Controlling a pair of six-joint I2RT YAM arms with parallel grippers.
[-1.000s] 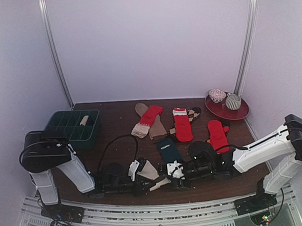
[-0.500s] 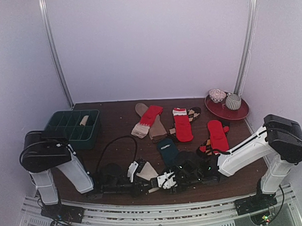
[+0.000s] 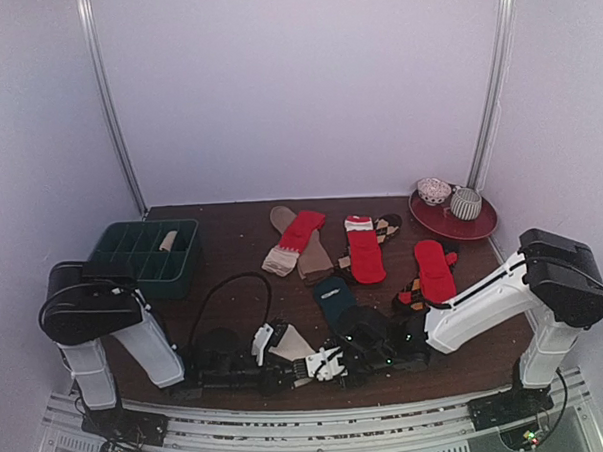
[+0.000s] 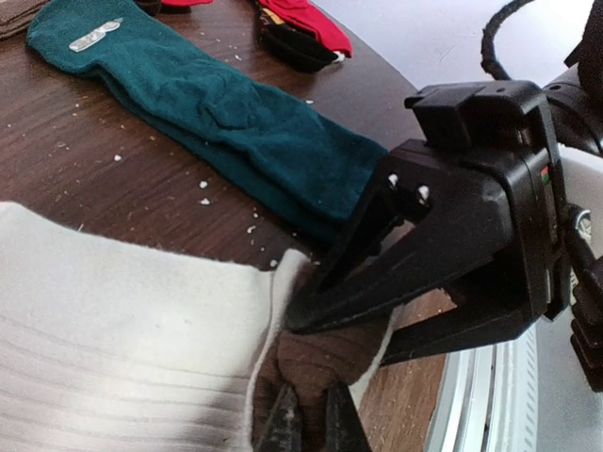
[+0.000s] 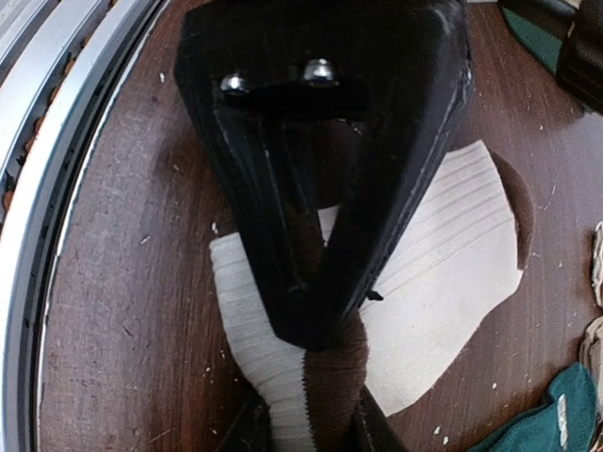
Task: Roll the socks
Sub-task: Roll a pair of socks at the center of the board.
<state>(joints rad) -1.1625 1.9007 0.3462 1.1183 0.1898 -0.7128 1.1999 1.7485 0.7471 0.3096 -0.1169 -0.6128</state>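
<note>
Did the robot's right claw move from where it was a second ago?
Yes. The right gripper slid left and nearer the front: once directly in front of the flat dark teal sock, it now sits left of it, at the cream-and-brown sock.

Pale lilac walls (image 3: 295,86) on three sides; silver corner posts (image 3: 109,104). Dark brown wood-grain table (image 3: 233,254), aluminium rail (image 3: 320,422) along near edge.

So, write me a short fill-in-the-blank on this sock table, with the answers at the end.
1. The plate at the back right is ____.
2. The left gripper pinches the cream sock at its ____ end.
3. The teal sock lies ____, not rolled.
4. The green tray holds just ____ cream item.
Answers: red, brown, flat, one.
</note>
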